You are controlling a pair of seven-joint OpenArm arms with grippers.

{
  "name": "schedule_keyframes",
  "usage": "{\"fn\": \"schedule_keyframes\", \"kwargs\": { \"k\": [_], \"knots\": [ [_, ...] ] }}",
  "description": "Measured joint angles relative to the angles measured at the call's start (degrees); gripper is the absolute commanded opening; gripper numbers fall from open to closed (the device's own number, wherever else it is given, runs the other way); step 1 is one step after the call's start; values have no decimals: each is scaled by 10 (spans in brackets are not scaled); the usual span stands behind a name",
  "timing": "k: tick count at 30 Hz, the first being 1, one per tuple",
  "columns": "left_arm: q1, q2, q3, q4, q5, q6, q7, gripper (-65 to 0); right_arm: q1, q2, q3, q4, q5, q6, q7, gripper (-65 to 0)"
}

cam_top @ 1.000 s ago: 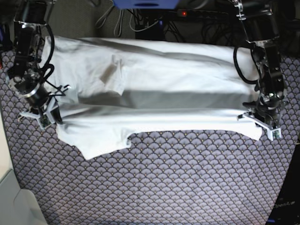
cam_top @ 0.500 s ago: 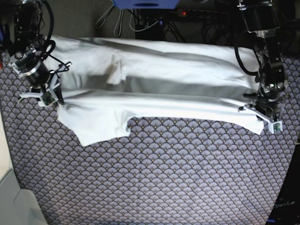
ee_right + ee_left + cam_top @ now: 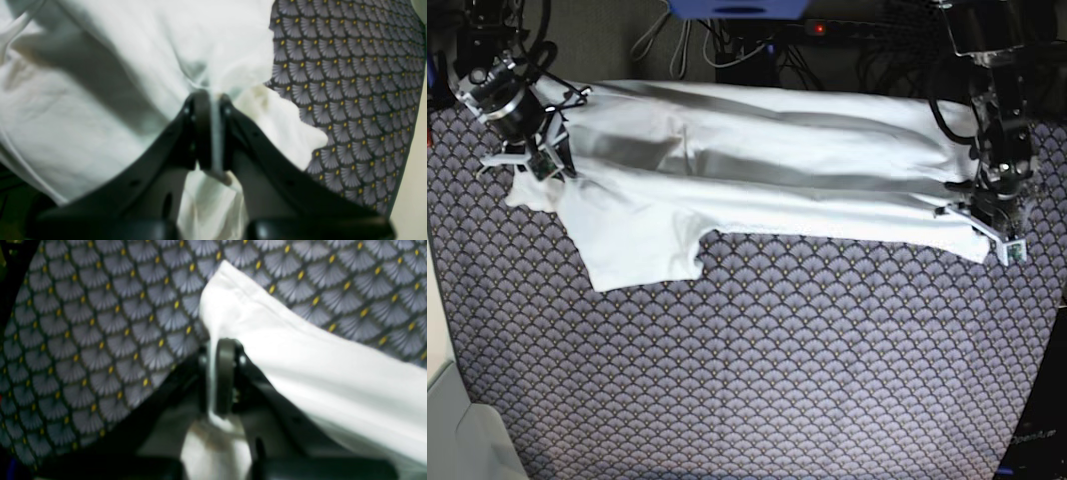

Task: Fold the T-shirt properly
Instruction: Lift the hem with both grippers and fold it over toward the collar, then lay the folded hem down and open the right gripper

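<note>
1. White T-shirt (image 3: 777,140): spread wide across the far part of the patterned table cover (image 3: 777,360), between my two arms, wrinkly.
2. Near edge of shirt: pulled into a long taut band running from one gripper to the other, shadowed folds behind it.
3. One flap of shirt hangs toward the near side, on my right arm's half, lying over the cover. A smaller bit of cloth pokes out beside the right gripper, on its outer side.
4. Left gripper (image 3: 222,380): fingers nearly closed, cloth pinched between them. Left wrist view shows a corner of shirt sticking out past the tips, patterned cover around it.
5. Right gripper (image 3: 210,133): fingers nearly closed too, a thin fold of shirt clamped between the tips. Right wrist view has cloth bunched on both sides of them; fingers blurry there.
6. Beyond the shirt, base view: thin cables (image 3: 684,45) and a blue part (image 3: 739,8) at the top edge, cut off by frame; can't tell what the blue thing is.
7. Pale surface (image 3: 462,430) at the near corner, on my right arm's side, beside the cover.
</note>
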Motion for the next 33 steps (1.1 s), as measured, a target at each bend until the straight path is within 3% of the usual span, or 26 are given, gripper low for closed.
{"fn": "schedule_keyframes", "kwargs": {
  "k": [3, 12, 18, 30, 33],
  "knots": [
    [3, 0, 0, 0, 1, 0, 28, -646, -7, 3, 0, 1, 0, 0, 2, -650],
    [10, -2, 0, 1, 4, 0, 32, -646, -27, 11, 0, 14, 0, 0, 2, -650],
    [10, -28, 4, 6, -7, -4, 83, -646, -27, 12, 0, 14, 0, 0, 0, -650],
    [10, -26, 5, 2, -5, -4, 86, -645, -50, 12, -2, 14, 0, 0, 2, -648],
    [10, -26, 5, 2, -5, -4, 87, -635, -63, 12, -3, 14, 0, 0, -1, -594]
  ]
}}
